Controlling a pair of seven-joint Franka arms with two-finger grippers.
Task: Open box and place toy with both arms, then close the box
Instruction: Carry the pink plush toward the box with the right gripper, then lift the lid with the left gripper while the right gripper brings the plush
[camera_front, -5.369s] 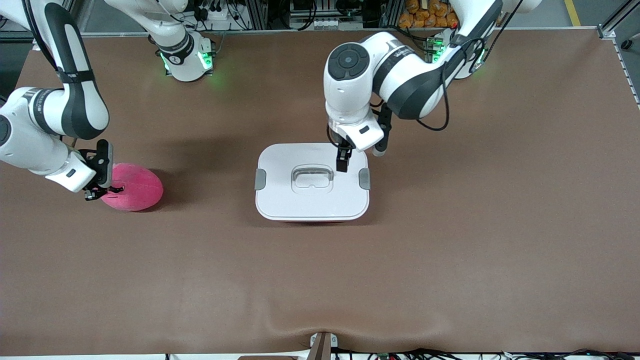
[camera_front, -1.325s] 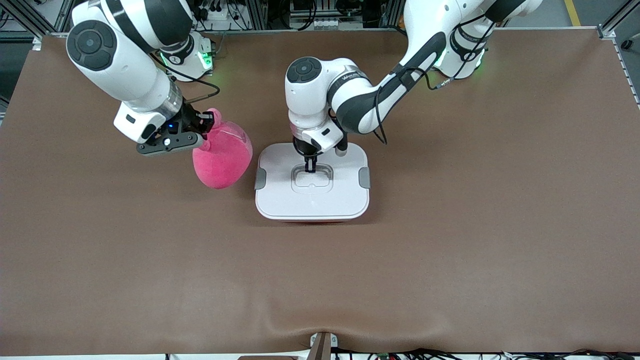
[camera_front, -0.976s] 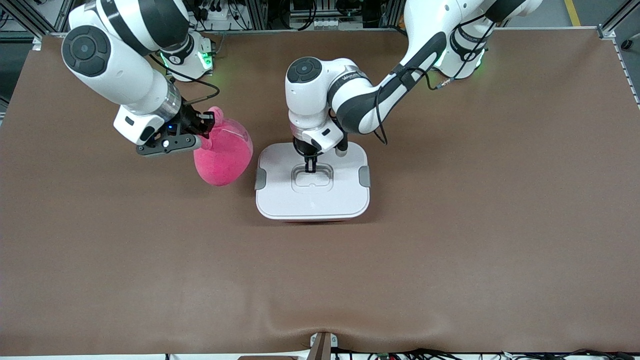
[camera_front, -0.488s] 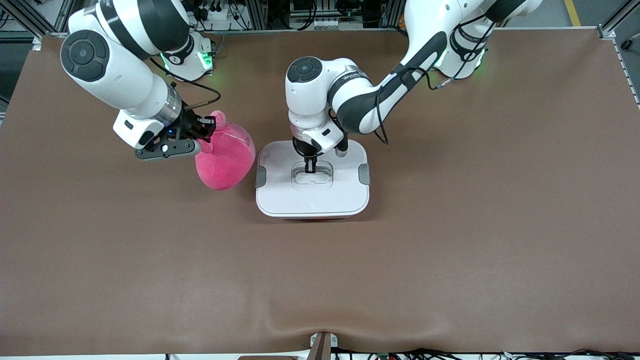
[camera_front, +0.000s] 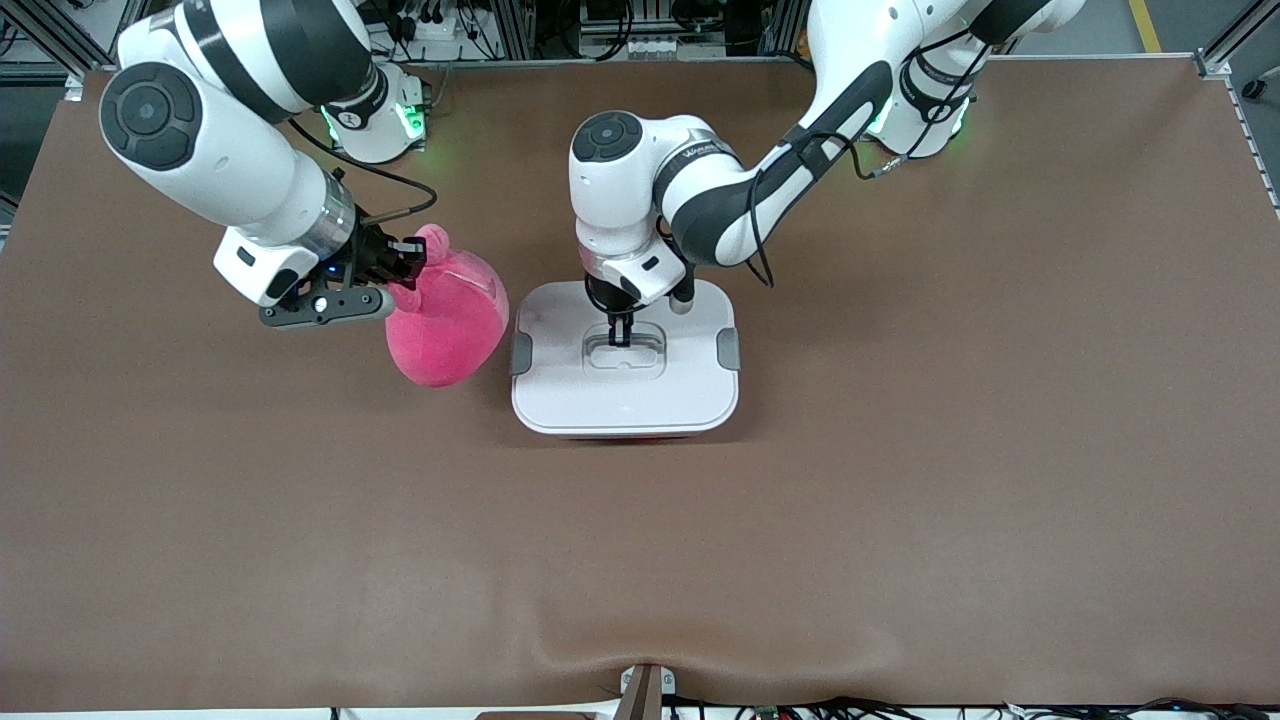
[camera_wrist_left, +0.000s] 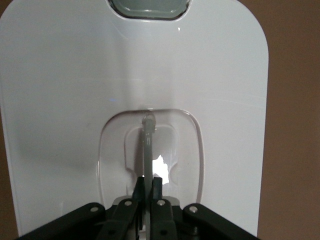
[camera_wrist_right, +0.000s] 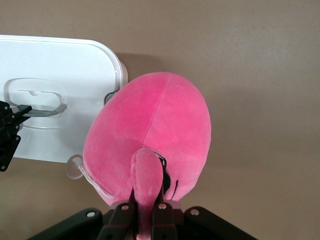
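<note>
Box (camera_front: 625, 395): closed, white lid on, at mid table; of the pink tub only a thin strip shows under the lid edge nearest the front camera.
Side clips (camera_front: 521, 354): grey, one at each short end of the lid; the left wrist view cuts all but one off.
Handle (camera_wrist_left: 147, 145): thin grey bar raised in the lid's recessed centre, its lower end hidden by the fingers.
Left gripper (camera_front: 620, 334): down in the recess, fingers pinched together on the handle.
Toy (camera_front: 447, 315): hot-pink plush hanging in the air just beside the box, toward the right arm's end of the table; its face is turned away.
Right gripper (camera_front: 400, 262): clamped on a small plush ear (camera_wrist_right: 146, 172); fingertips buried in the fabric.
</note>
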